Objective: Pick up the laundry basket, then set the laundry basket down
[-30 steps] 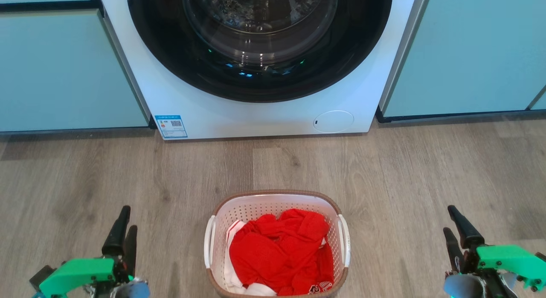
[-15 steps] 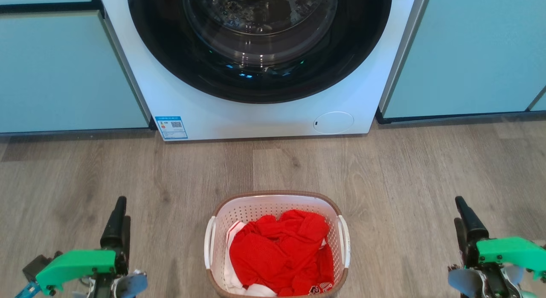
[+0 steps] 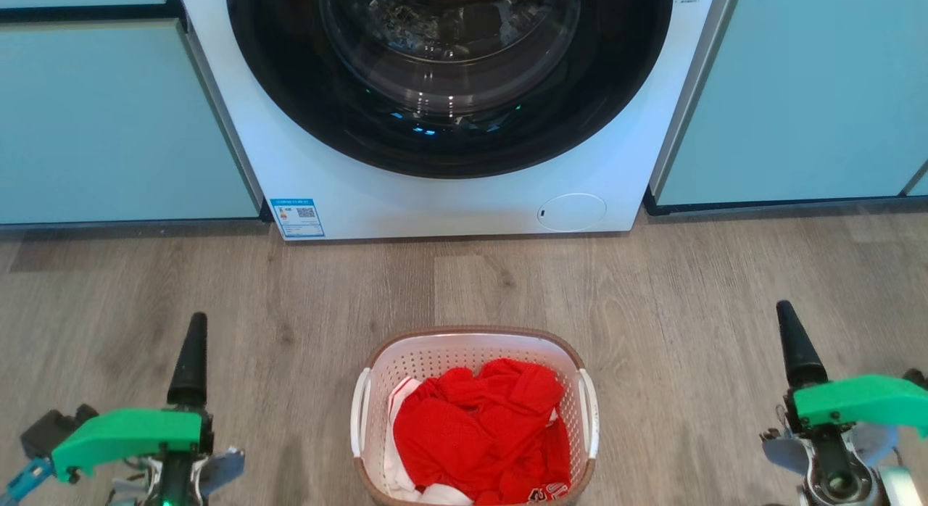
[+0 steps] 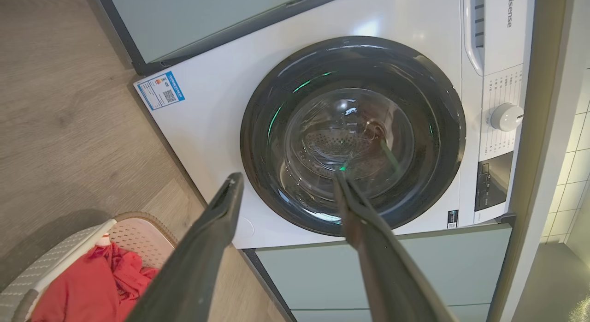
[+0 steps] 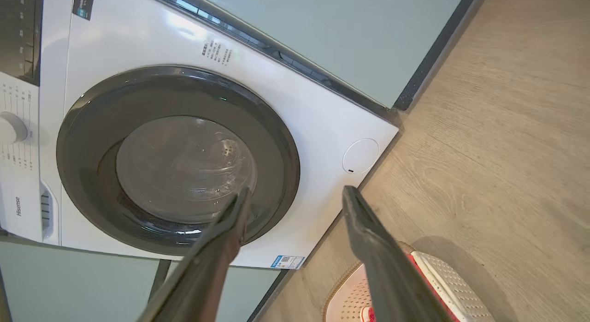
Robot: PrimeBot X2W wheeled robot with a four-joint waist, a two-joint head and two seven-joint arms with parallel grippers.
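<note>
1. The small white perforated plastic laundry basket with a brown woven-look rim (image 3: 475, 331) stands on the wooden floor at 6 o'clock in the head view. It holds red clothes.
2. Its long axis runs 9 to 3, with white handles at 9 and 3.
3. The left tool (image 3: 193, 346) has the basket at its 4 o'clock, and the right tool (image 3: 794, 339) has it at 8. Both are well apart from it, and neither is clearly nearer.
4. Both tools are spread and empty.

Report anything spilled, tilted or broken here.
Nothing stands out. The laundry basket sits upright on the floor, red clothes inside; the washer door is shut; the left hand and right hand are open, apart from it.
</note>
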